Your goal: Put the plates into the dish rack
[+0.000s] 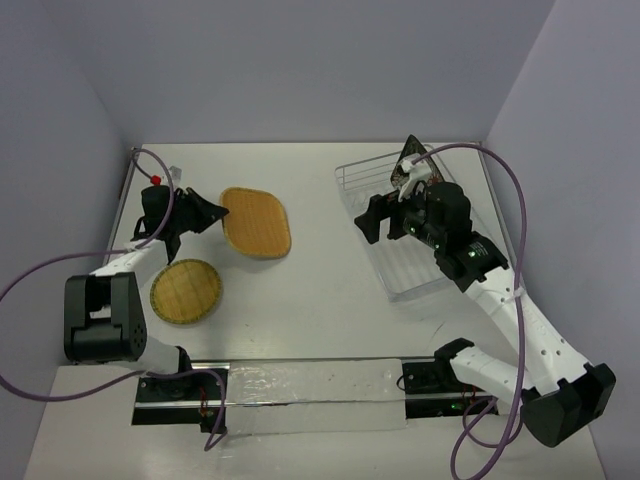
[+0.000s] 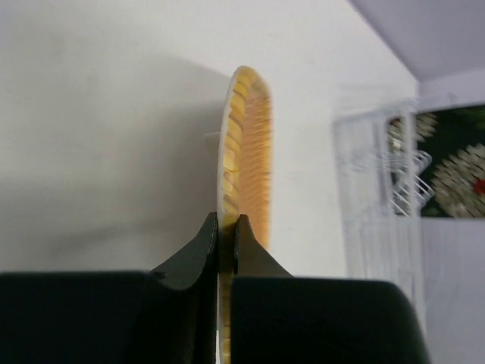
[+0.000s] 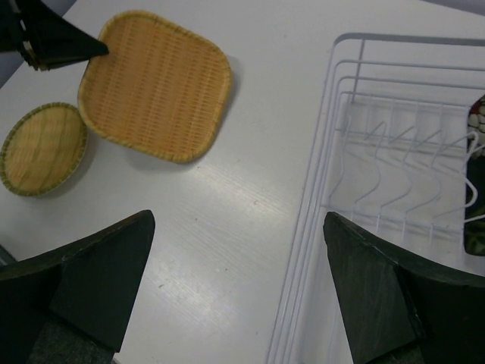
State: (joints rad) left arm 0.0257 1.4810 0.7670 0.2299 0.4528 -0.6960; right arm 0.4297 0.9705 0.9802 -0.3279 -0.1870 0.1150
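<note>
Left black two-finger gripper reaching forward, jaws pinched on orange rounded-square woven plate at its edge, right black gripper gaping wide.

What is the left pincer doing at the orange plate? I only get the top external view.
Observer: The left wrist view shows the left pincer shut on the rim of the orange plate, pressing both faces.
Operator: And the right pincer?
Observer: The right wrist view shows the right pincer wide open, holding nothing, by the side of the dish rack.
Operator: Is the black plate in?
Observer: Yes. The right wrist view catches the edge of the black plate inside the rack, at one end.
</note>
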